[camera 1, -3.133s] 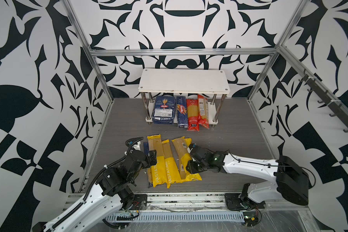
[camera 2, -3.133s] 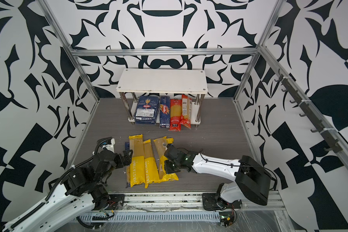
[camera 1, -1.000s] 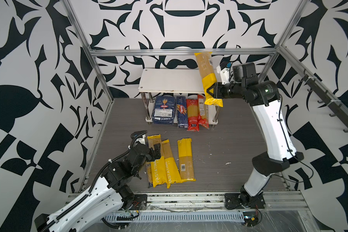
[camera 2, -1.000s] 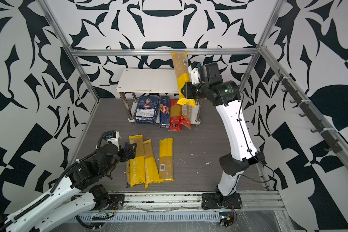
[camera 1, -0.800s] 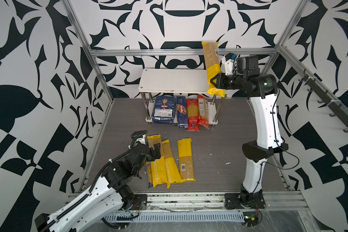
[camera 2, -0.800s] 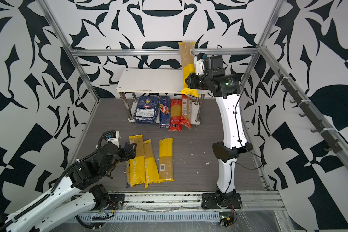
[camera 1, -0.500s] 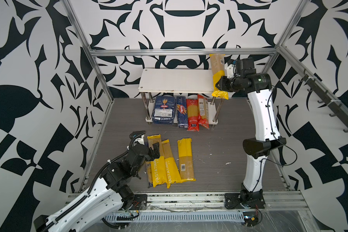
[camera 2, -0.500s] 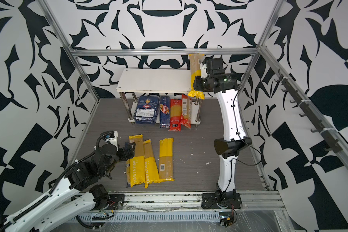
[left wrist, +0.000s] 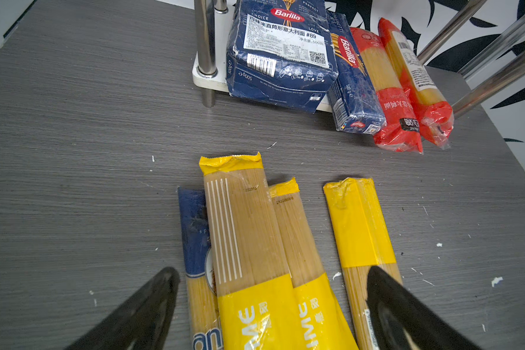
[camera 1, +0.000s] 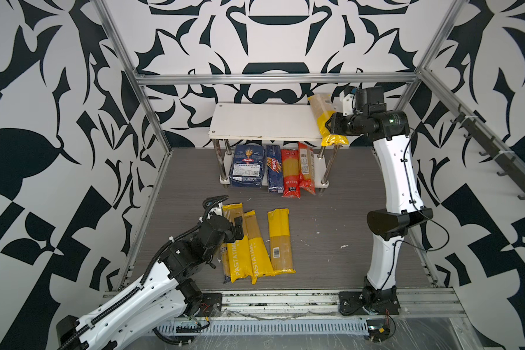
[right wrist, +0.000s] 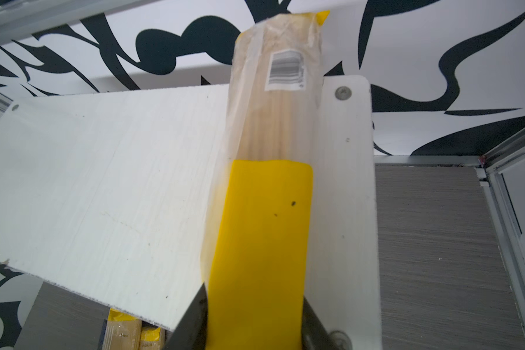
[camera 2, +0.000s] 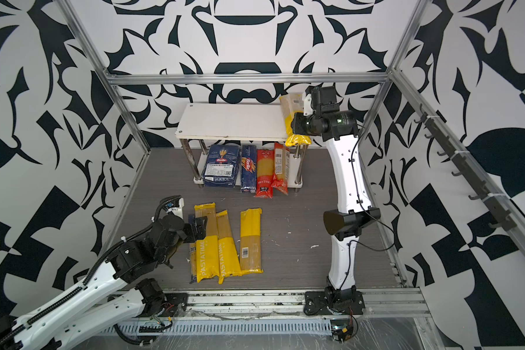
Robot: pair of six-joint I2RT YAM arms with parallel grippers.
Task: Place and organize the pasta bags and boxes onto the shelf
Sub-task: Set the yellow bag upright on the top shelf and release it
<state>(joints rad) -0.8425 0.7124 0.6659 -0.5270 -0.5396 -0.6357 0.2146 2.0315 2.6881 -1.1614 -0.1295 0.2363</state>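
My right tool (right wrist: 255, 300) is up at the right end of the shelf (camera 1: 222, 133). Its fingers (right wrist: 194, 318) sit hard against either side of a yellow spaghetti bag (right wrist: 270, 212). I see no gap there, so I read it as a narrow grip on the bag's yellow end. The bag runs front to back across the top board (right wrist: 119, 166) with its barcode label up. Its clear end reaches past the back edge toward the patterned wall, and its yellow end hangs over the front edge. In both top views the bag (camera 1: 322, 115) (camera 2: 289, 112) lies just inside the board's right edge. I cannot tell whether its full weight is on the board.

My left tool (left wrist: 272, 272) hangs low over the desk (left wrist: 73, 151) with its jaws spread wide, holding nothing. Its fingers straddle the middle of the bags lying there. Two PASTATIME bags (camera 1: 234, 242) (camera 1: 255, 245) overlap side by side. A dark-blue-and-clear bag (left wrist: 194, 230) is tucked partly under the leftmost one. A third yellow bag (camera 1: 281, 239) lies just beside them, barcode up, with a slim gap between.

On the shelf's lower board (camera 1: 322, 169) four packs lie side by side and stick out over its front edge. From left to right they are the wide Barilla box (camera 1: 245, 166), the narrow Barilla box (camera 1: 274, 169) and two red-and-clear bags (camera 1: 291, 172) (camera 1: 306, 168).
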